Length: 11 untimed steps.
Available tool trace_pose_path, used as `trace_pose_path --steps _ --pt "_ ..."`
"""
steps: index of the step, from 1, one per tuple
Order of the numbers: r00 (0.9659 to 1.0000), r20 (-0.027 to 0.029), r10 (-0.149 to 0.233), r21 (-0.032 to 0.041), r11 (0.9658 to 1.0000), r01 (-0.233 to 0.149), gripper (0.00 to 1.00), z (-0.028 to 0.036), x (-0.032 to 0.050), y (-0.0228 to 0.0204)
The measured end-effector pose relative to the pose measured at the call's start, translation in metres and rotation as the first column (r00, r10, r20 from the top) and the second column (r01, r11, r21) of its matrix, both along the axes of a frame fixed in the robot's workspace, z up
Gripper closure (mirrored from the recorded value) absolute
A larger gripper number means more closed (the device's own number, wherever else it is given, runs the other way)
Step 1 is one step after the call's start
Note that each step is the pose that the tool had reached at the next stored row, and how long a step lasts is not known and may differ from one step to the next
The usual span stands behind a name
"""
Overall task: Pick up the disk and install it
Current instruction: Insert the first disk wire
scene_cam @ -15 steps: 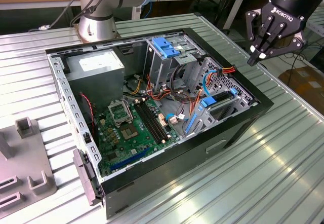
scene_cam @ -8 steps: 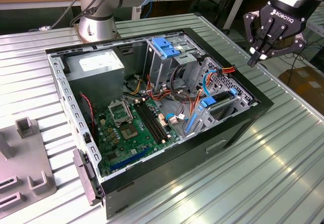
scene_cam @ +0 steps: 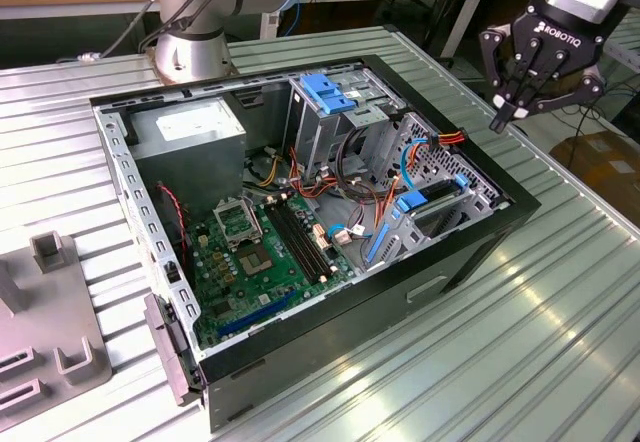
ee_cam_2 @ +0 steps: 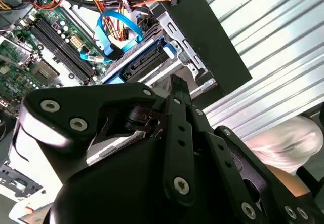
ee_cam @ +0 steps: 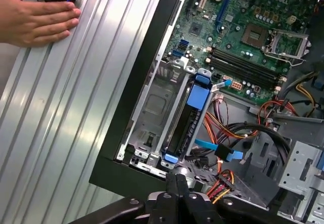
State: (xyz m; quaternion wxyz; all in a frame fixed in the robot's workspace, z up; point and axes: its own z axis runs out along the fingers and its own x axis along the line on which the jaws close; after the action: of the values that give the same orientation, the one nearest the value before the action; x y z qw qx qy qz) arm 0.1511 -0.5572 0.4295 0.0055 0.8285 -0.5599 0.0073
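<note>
Disk (ee_cam: 188, 125) stands on edge in the lower drive bay (ee_cam: 152, 107), just inside the case (scene_cam: 480, 252) wall, with its blue rails along the sides and a blue tab at each end. It looks slid fully into the slot, so I judge the pick-up done and the install at or near its end. Whether the rails have clicked home cannot be told. No cable (ee_cam: 228, 133) can be made out plugged into it, though a bundle of orange, red and blue leads lies just beside its end. In the exterior view the gripper (scene_cam: 512, 112) hangs in the air off the case's corner on that view's right, well apart from the disk and touching nothing. Its fingers look drawn together at the tips, and nothing is held between them. A person's hands are at a black object by the edge of the ribbed table (scene_cam: 560, 342), away from the bay. Anything left of the install would call for a straight press along the slot from the disk's outer end. The fingers would need to keep clear of the leads and the case's black rim, and the hands would need to stay clear of the arm.
</note>
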Motion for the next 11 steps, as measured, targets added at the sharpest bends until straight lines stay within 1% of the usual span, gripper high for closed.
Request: trace_pose_path --steps 1,7,11 --pt "1.0 0.0001 0.002 -0.0001 1.0 -0.002 0.89 -0.0006 0.0011 0.0013" --pt "1.0 0.0001 0.008 -0.0002 1.0 -0.008 0.89 -0.0079 0.0137 0.0147" --pt "0.9998 0.0 0.019 -0.0001 0.9998 -0.019 0.89 -0.01 0.0165 0.0202"
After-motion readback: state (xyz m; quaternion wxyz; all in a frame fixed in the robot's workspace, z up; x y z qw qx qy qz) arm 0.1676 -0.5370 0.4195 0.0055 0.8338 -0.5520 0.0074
